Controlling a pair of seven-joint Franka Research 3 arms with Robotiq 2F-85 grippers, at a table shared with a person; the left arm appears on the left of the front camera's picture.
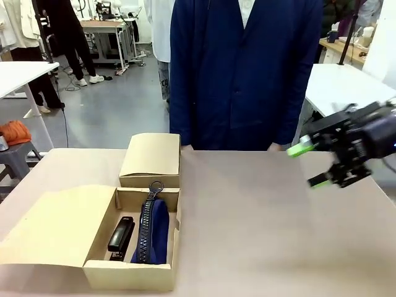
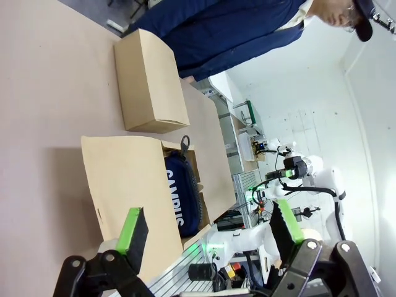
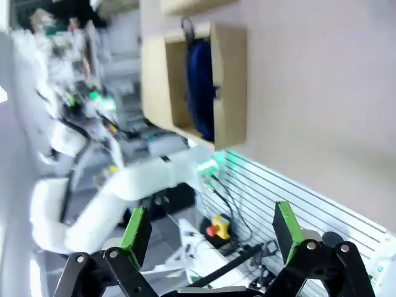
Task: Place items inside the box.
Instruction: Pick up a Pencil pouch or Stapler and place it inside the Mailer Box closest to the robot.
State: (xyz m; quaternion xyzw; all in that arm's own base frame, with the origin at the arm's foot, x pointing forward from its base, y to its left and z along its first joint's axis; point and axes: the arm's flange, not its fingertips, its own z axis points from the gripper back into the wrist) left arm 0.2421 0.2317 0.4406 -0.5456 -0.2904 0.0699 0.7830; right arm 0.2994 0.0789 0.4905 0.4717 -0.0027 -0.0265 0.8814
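The right gripper [image 1: 314, 166] is being held above the table at the right edge of the front view, its green-padded fingers spread wide with nothing between them. In the right wrist view the same gripper [image 3: 210, 230] is being shown sharp against a blurred scene, jaws wide and empty, with the open box [image 3: 226, 86] lying in the upper middle of the frame. The left gripper [image 2: 213, 226] is being seen at the bottom of the left wrist view, likewise wide apart and empty.

In the lower left of the front view the cardboard box [image 1: 130, 275] is being kept open on the table [image 1: 266, 223], one flap lying out flat toward the left. Inside it the navy zip pencil pouch [image 1: 151, 232] is being held upright against the right wall, and the black stapler [image 1: 121, 236] is lying just beside it on the left. A person in a dark blue coat [image 1: 244, 68] is standing at the far side, top centre.
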